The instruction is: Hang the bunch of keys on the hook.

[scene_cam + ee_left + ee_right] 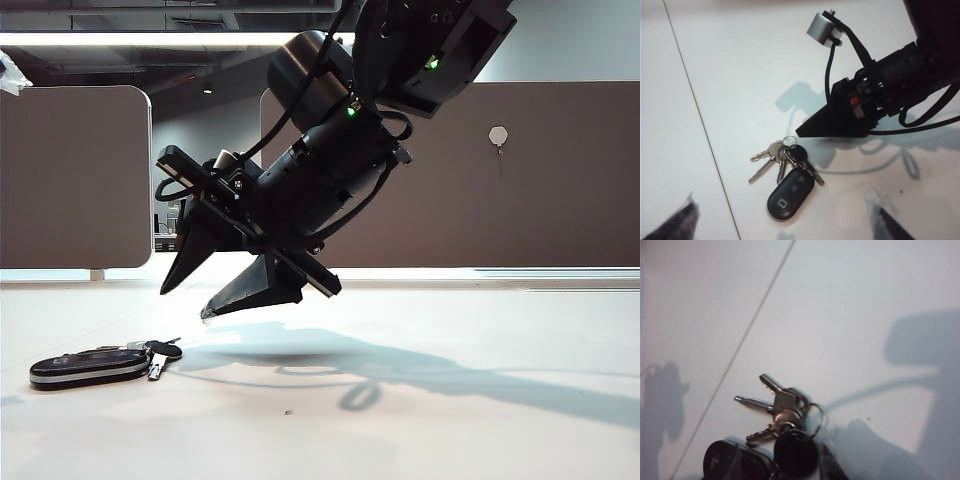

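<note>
The bunch of keys [100,366] lies flat on the white table at the front left: a black oval fob [790,192] with a silver band, ringed to small silver keys [782,407]. My right gripper [185,303] hangs tilted just above and to the right of it, its black fingers [835,117] apart with nothing between them. In the right wrist view its fingers are only a blur by the fob [735,462]. My left gripper [782,226] looks down on the keys from higher up, wide open and empty. The hook [498,137], a pale hexagonal pad, sits on the far right brown panel.
Two brown panels stand at the back, one on the left [75,175] and one on the right [570,190], with a gap between them. A thin dark seam [695,100] runs across the table beside the keys. The right arm's body [330,150] fills the middle of the exterior view.
</note>
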